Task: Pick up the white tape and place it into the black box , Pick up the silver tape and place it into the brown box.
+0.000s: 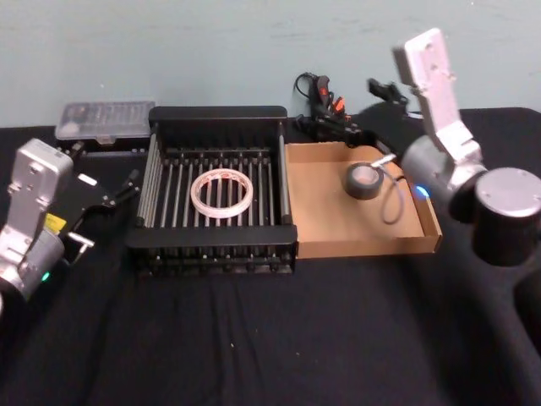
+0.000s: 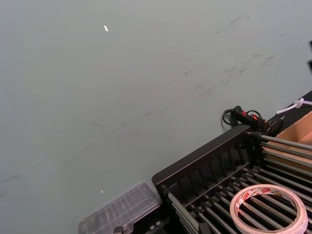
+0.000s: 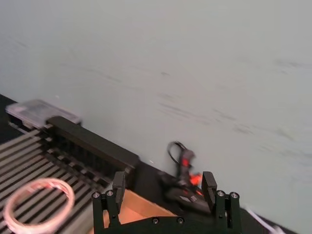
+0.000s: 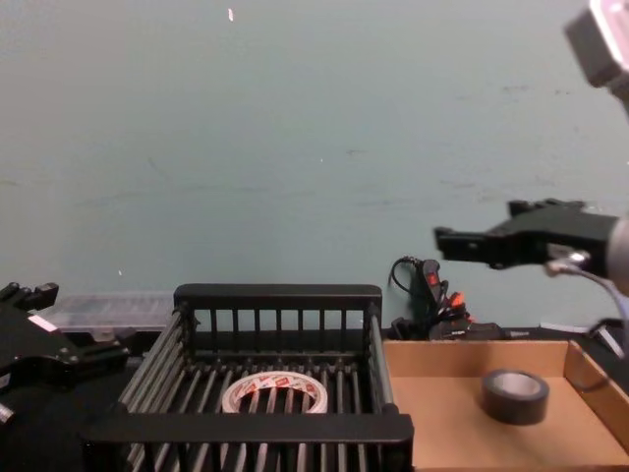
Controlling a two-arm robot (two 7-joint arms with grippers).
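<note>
White tape (image 1: 221,194) in black box (image 1: 216,114), near edge cropped

A clear plastic case (image 1: 105,121) and black-red tool (image 1: 324,103) lie on black cloth (image 1: 270,338).

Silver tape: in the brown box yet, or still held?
In. The silver tape lies flat on the brown box floor; the right gripper is open above it, holding nothing.
</note>
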